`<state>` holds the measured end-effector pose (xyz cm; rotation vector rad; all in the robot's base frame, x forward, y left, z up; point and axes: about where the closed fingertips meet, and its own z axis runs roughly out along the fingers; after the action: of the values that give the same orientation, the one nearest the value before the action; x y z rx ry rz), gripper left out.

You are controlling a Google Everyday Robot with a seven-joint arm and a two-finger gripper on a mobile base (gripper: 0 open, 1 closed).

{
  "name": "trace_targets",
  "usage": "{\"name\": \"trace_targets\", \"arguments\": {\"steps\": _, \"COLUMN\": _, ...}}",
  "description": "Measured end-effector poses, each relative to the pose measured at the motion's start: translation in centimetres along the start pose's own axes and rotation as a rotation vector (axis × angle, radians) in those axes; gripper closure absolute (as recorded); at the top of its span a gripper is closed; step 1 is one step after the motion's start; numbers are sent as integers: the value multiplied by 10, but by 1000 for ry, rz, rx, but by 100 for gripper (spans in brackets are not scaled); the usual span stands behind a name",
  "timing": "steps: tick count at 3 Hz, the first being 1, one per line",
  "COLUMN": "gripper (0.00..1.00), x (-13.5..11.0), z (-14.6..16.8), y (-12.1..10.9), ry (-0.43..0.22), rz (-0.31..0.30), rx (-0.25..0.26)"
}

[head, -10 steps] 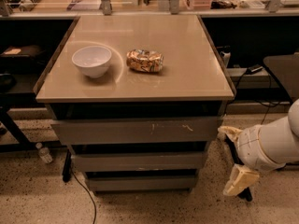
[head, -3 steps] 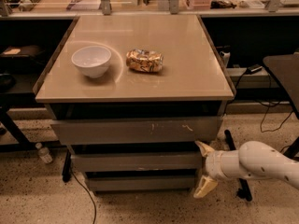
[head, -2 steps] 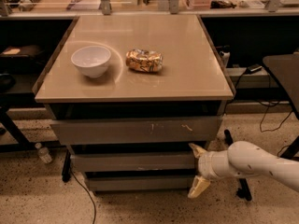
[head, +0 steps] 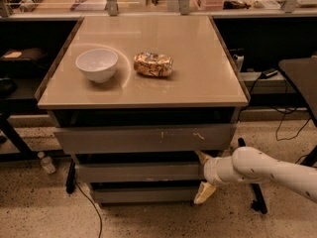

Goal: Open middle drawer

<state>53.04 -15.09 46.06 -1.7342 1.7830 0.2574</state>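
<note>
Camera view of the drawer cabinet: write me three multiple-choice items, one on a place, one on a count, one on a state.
1. Where is the end effector? A) up at the back shelf B) at the middle drawer's right end C) at the bottom drawer's left end
2. How many things lie on the tabletop? A) two B) four C) none
3. The middle drawer is: A) removed B) pulled fully out C) not pulled out
Key: 1 B, its open fingers straddle that drawer's front; 2 A, a white bowl and a crumpled bag; 3 C, only its front panel shows.
</note>
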Motion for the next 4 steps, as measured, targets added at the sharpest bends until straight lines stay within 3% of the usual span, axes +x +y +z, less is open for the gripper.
{"name": "trace_targets", "arguments": {"steps": 1, "gripper": 0, "x": 3, "z": 17, "y": -13, "ry": -42, "rz": 1, "rx": -1}}
{"name": "trace_targets", "arguments": {"steps": 2, "gripper": 0, "x": 19, "z": 54, "y": -18, "ry": -83, "rz": 12, "rx": -17}}
{"name": "trace_targets", "arguments": {"steps": 4, "gripper": 0, "x": 29, "z": 68, "y": -19, "ry": -78, "rz": 25, "rx": -28}}
